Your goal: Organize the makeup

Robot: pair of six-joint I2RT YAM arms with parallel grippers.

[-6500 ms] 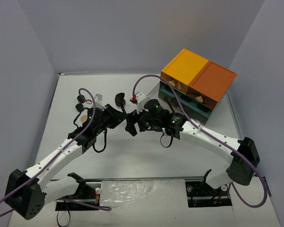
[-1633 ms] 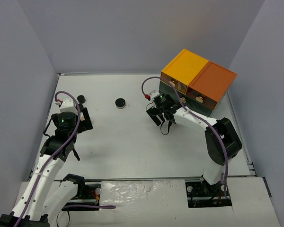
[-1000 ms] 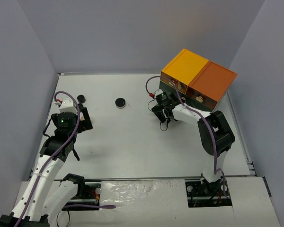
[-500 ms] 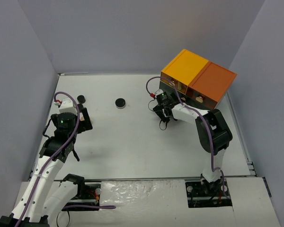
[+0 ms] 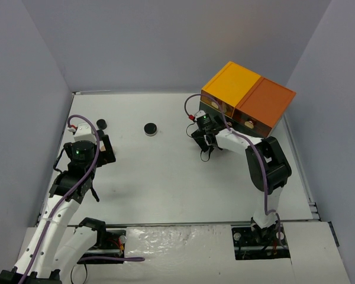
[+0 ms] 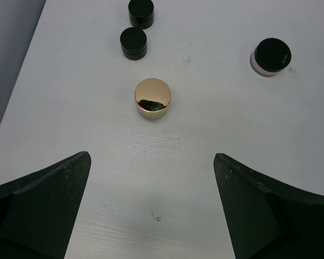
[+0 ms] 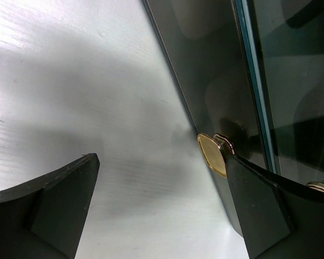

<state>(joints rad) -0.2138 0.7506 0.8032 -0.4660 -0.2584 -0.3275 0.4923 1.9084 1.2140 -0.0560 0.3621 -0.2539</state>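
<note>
While the left arm was kept where it was, the right gripper (image 7: 162, 162) was moved a little closer to the drawer box (image 5: 248, 103) over the last second or so. Its jaws were held wide apart, and nothing was held between them. A gold knob (image 7: 213, 155) on a dark drawer front was seen just beside one finger; whether it was touched could not be told.

Some seconds earlier both arms had been bunched together in the middle of the table (image 5: 165, 177). Now they were spread well apart.

The left gripper (image 6: 151, 164) was also held wide and empty, above a gold-topped jar (image 6: 153, 99). Two black jars (image 6: 134, 42) were seen beyond it, near the left edge, and a black-topped jar (image 6: 270, 56) was set off to the right. So all the makeup in view was still out on the table, and none was put away.

It was judged that a drawer had just been pushed shut, and that the right gripper was about to back away from it.
</note>
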